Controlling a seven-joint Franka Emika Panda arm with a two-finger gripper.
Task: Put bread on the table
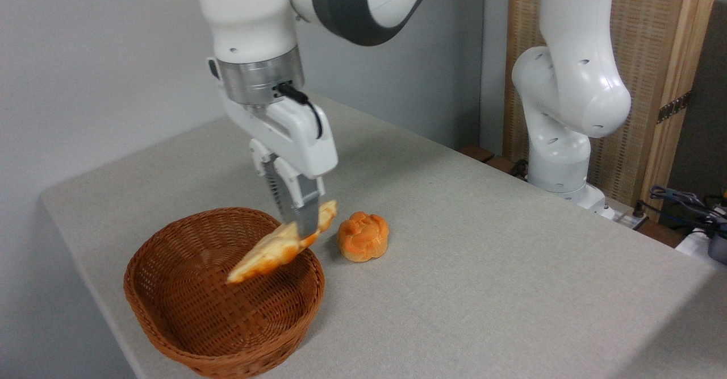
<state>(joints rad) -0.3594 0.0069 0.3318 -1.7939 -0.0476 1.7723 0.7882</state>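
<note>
Nearest, below and to the left of the pincer (303, 227), a brown woven wicker basket (170, 333) sits on the table (483, 288); nothing lies on its woven floor. Its far right rim passes under the pincer's fingertips.

Just above that rim hangs the bread (272, 251), a long pale loaf with orange-gold tips, clamped between the two fingers (306, 211) of the pincer. The jaws are drawn narrow around the loaf, gripping it nearer its upper right end than its middle. From the grip the longer part slants down and to the left, over the open basket, with its lower point clear of the wicker; a short stub sticks out up and to the right of the fingers. The loaf touches neither the basket nor the cloth.

Just to the right of the pincer, and slightly lower, a small round orange knotted bun (363, 236) rests on the grey-beige cloth, close to the loaf's upper tip but apart from it and outside the basket.

Above the pincer rise the white hand housing and a metal wrist ring, with the arm (363, 4) bending away to the upper right. Farther back on the right, the arm's white base column (562, 140) stands at the table's far edge, before a slatted wooden panel (647, 83).
</note>
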